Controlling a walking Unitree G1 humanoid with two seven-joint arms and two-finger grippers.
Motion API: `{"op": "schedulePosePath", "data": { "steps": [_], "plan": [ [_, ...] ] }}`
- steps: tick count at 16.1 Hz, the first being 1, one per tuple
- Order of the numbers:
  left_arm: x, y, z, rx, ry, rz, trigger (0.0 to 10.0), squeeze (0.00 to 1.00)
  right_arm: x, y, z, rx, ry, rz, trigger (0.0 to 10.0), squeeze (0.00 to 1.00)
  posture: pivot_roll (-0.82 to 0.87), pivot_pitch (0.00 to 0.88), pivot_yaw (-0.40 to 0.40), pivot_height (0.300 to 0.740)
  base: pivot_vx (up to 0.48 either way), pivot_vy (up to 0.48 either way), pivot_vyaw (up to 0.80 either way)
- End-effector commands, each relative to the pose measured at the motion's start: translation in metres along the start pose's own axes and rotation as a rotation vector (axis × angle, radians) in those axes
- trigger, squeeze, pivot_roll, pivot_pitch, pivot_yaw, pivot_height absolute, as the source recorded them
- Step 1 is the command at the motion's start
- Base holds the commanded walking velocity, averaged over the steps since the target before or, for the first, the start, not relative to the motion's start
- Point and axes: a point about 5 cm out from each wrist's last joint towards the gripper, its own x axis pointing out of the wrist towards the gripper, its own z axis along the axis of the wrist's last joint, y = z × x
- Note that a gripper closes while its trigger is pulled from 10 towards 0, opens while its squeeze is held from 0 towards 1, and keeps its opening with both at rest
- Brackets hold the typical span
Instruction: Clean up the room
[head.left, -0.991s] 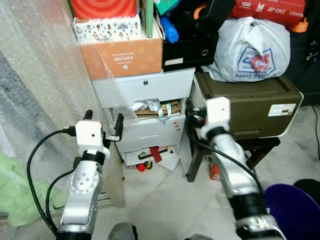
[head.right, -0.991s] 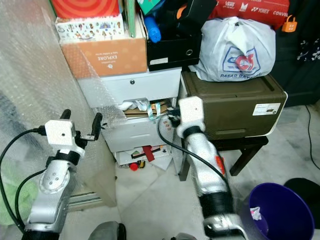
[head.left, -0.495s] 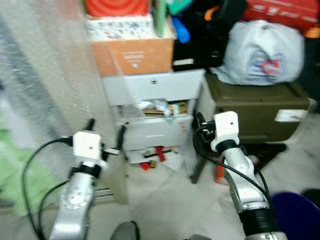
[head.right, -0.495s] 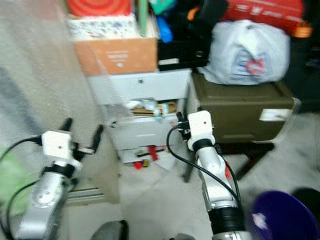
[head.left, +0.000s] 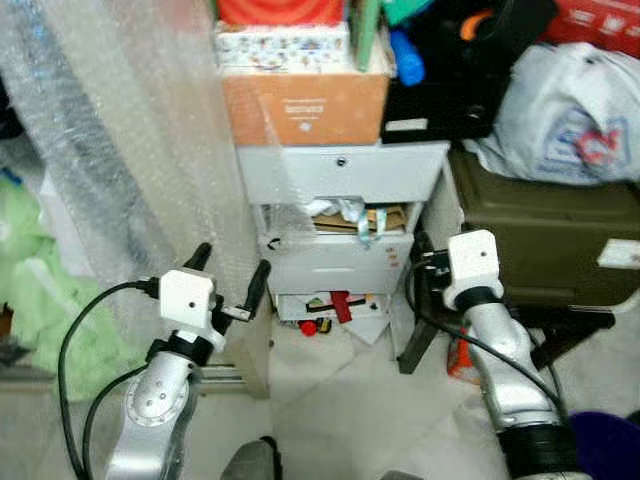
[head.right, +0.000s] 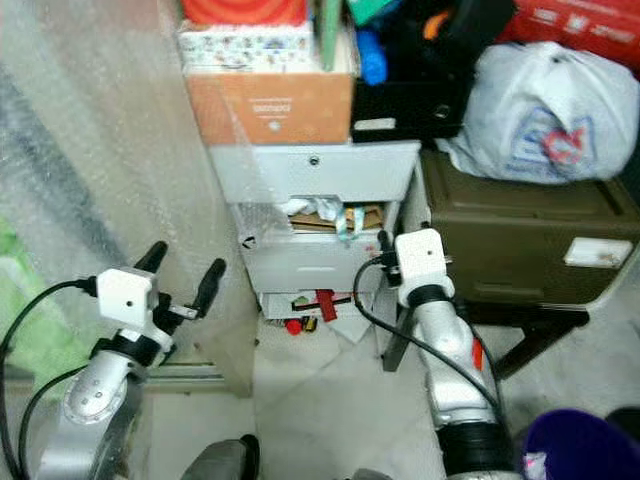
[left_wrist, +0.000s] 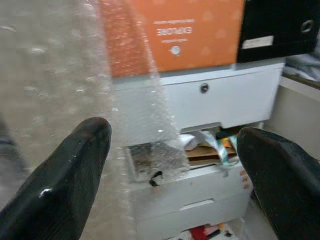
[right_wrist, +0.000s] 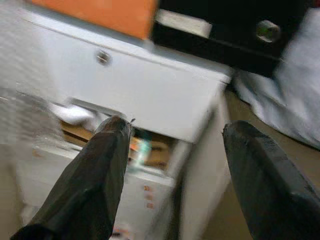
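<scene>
Camera shifted; orange box (left_wrist: 172, 35) reads "EXPLORE".

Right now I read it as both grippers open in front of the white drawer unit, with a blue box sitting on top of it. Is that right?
Not quite: the box on top of the white drawer unit is orange, not blue, as the left eye view shows. The rest holds: the left gripper and the right gripper are both open in front of the unit.
</scene>
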Motion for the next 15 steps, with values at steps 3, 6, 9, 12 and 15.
{"op": "schedulePosePath", "data": {
  "steps": [3,6,9,12,15],
  "plan": [
    [0.0,0.001,0.001,0.004,-0.003,-0.017,10.0,0.0,0.003,-0.001,0.002,0.004,-0.011,0.0,10.0,0.0,-0.04,0.028,-0.005,0.74,0.0,0.0,0.56],
    [-0.003,0.002,0.0,0.009,0.004,-0.02,10.0,0.0,0.003,0.0,0.001,0.005,-0.006,0.002,10.0,0.0,-0.03,0.032,-0.009,0.74,0.0,0.0,0.49],
    [-0.005,0.005,-0.001,0.021,0.007,0.002,10.0,0.0,0.003,-0.003,-0.001,0.002,0.003,-0.002,10.0,0.0,-0.03,0.031,-0.011,0.74,0.0,0.0,0.0],
    [-0.015,0.028,-0.011,0.041,0.053,0.121,10.0,0.0,0.0,-0.013,-0.008,-0.01,0.025,-0.022,10.0,0.0,-0.02,0.029,-0.015,0.74,0.0,0.0,0.0],
    [-0.032,0.052,-0.024,0.051,0.117,0.243,10.0,0.0,-0.007,-0.028,-0.024,-0.034,0.094,-0.079,10.0,0.0,-0.01,0.028,-0.019,0.74,0.0,0.0,0.0]
  ]
}}
